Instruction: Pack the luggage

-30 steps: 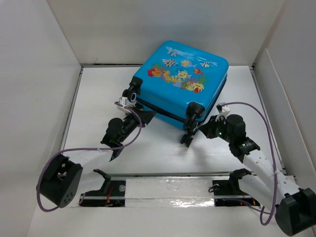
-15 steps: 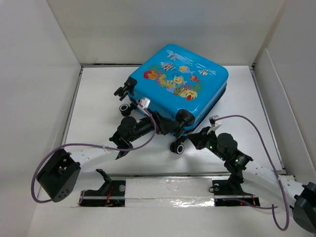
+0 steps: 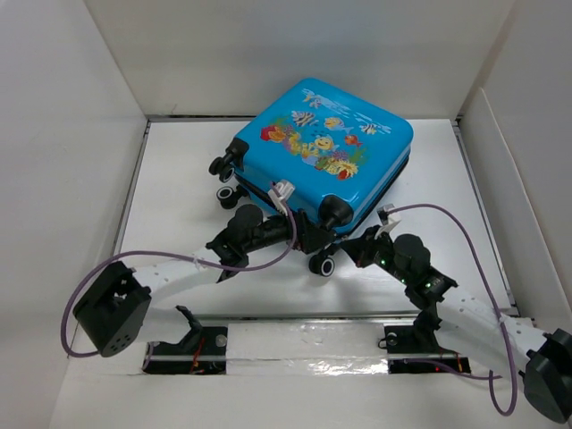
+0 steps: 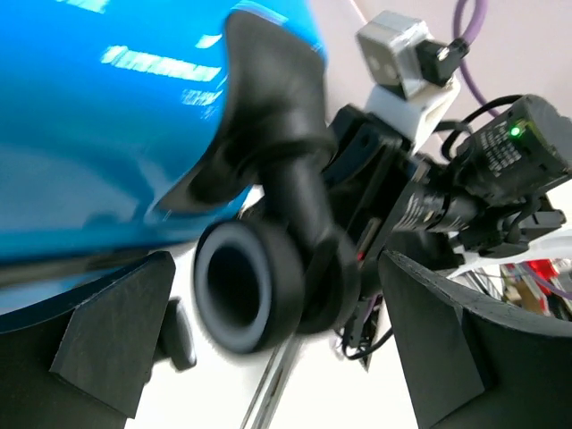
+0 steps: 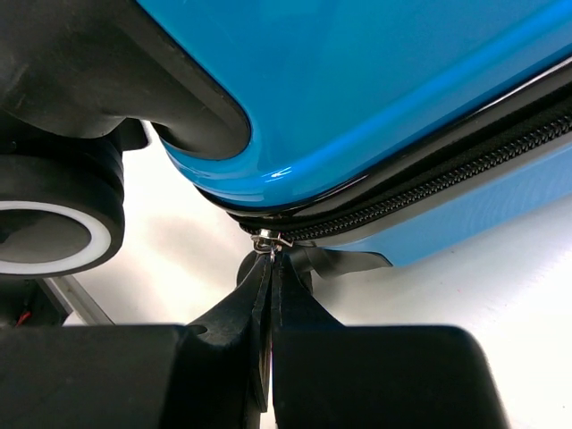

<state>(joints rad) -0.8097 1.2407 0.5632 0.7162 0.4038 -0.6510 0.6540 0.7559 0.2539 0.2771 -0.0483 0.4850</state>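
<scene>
The luggage (image 3: 326,147), a bright blue hard-shell suitcase with a fish print, lies flat and closed at the back of the table. My left gripper (image 3: 310,238) is at its near corner, open, with a black wheel (image 4: 239,288) between its spread fingers (image 4: 107,344) and not clamped. The blue shell (image 4: 98,125) fills the upper left of the left wrist view. My right gripper (image 3: 358,248) is just right of that corner. It is shut (image 5: 273,268) on the silver zipper pull (image 5: 269,239), at the black zipper (image 5: 420,183) that runs along the seam.
White walls (image 3: 98,98) enclose the table on the left, back and right. A silver taped strip (image 3: 304,344) crosses the near edge between the arm bases. Purple cables (image 3: 451,210) loop off both wrists. Other black wheels (image 3: 225,168) stick out at the suitcase's left corner.
My left gripper has opened and moved right from the left wheel to the near-corner wheel. The suitcase has shifted and turned slightly. The right arm moved left, staying shut at the zipper.
</scene>
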